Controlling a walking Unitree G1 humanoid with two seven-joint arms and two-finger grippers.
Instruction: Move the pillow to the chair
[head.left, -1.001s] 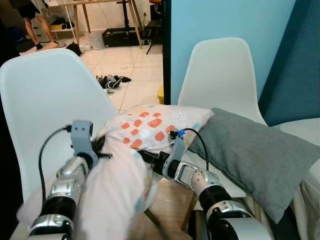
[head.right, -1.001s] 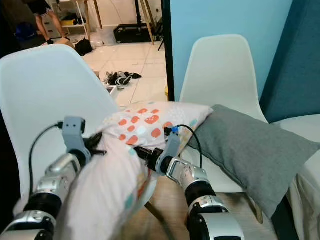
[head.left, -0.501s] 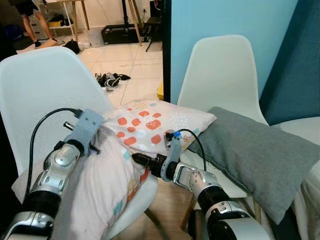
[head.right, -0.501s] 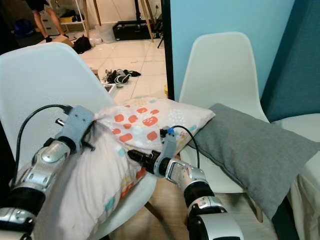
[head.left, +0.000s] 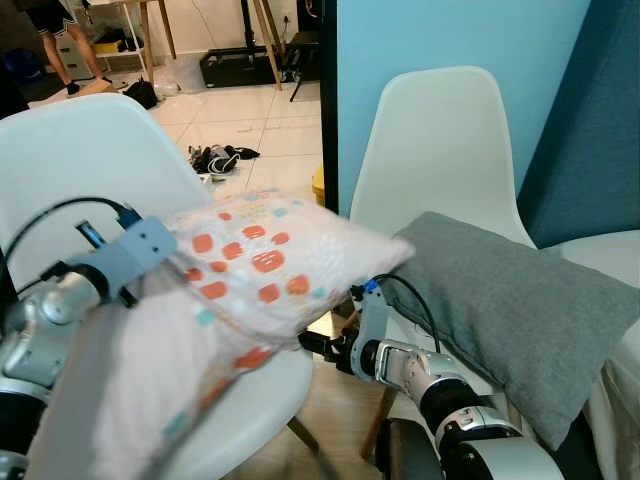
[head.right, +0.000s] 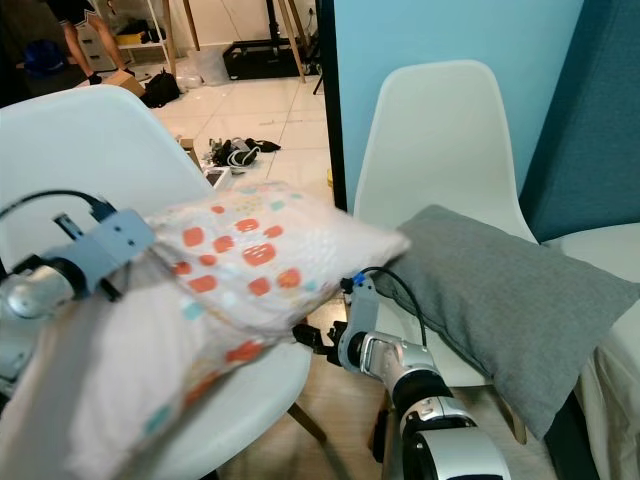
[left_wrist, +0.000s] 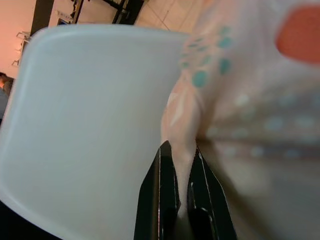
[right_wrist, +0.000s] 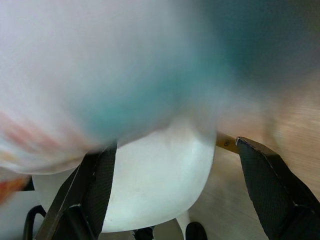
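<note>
Two white shell chairs stand side by side in front of a blue wall. The nearer chair (head.left: 90, 170) is on the robot's left, the other chair (head.left: 440, 150) to its right. A grey cushion (head.left: 510, 300) lies across the seat of the right-hand one, spilling off its edge toward the robot's right.

The pillow (head.left: 250, 265), pale with orange and teal spots, is over the seat of the left chair, blurred, its far end lifted and reaching toward the grey cushion. Its near end droops down in front of the chair's backrest.

The left gripper (left_wrist: 179, 195) is up by the left chair's back, its two black fingers pressed together on a fold of the pillow's cloth. The right gripper (head.right: 318, 338) is low, under the pillow's raised end and just over the front edge of the left seat; its fingers (right_wrist: 97, 190) are spread wide with nothing between them.

Beyond the chairs, shoes (head.left: 222, 158) lie on a tiled floor, and a person's legs (head.left: 60, 45) show at the far left.
</note>
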